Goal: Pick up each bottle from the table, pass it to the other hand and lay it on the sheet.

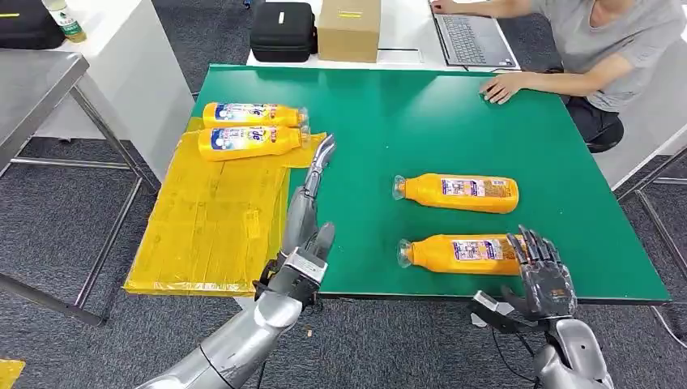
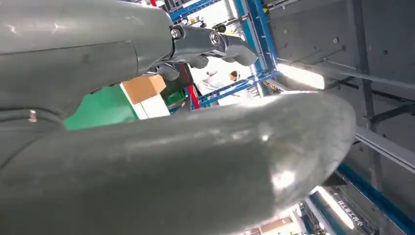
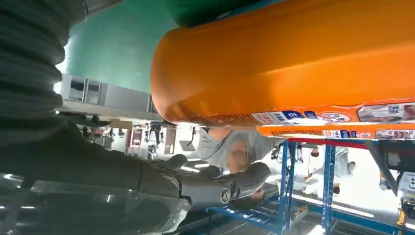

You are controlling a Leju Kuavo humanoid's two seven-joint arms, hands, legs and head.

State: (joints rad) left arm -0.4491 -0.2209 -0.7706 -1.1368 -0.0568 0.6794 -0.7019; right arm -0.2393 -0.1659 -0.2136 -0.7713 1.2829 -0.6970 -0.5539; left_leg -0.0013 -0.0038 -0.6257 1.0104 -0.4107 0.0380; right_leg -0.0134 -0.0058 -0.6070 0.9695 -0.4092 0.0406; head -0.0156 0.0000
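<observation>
The table (image 1: 405, 121) has a flat, matte green top. A crinkled yellow sheet (image 1: 211, 219) of thin glossy plastic lies over its left edge and hangs past it. Two orange bottles lie on their sides on the sheet's far end, side by side and nearly touching: the far bottle (image 1: 251, 113) and the second bottle (image 1: 247, 140), both smooth plastic with blue and white labels and clear caps pointing right.

Two more of the same bottles lie on the bare green top, caps pointing left. The upper bottle (image 1: 458, 193) is well clear of both hands. The near bottle (image 1: 458, 253) lies close to the table's front edge, and the right hand (image 1: 541, 271) is at its base end, dark fingers (image 1: 531, 243) spread and raised against the bottle's end. From the right wrist view the rounded orange base (image 3: 274, 63) sits just beside the thumb (image 3: 215, 186), with a gap between them; the hand is apart and holds nothing.

The left hand (image 1: 308, 235), silver metal, reaches out over the sheet's right edge with fingers pointing upward, high above the table, and holds nothing.

Beyond the table stand a black case (image 1: 282, 31) and a brown cardboard box (image 1: 349, 29). A person in a grey shirt sits at the far right corner with one hand (image 1: 502, 85) on the green top, beside a laptop (image 1: 474, 36).
</observation>
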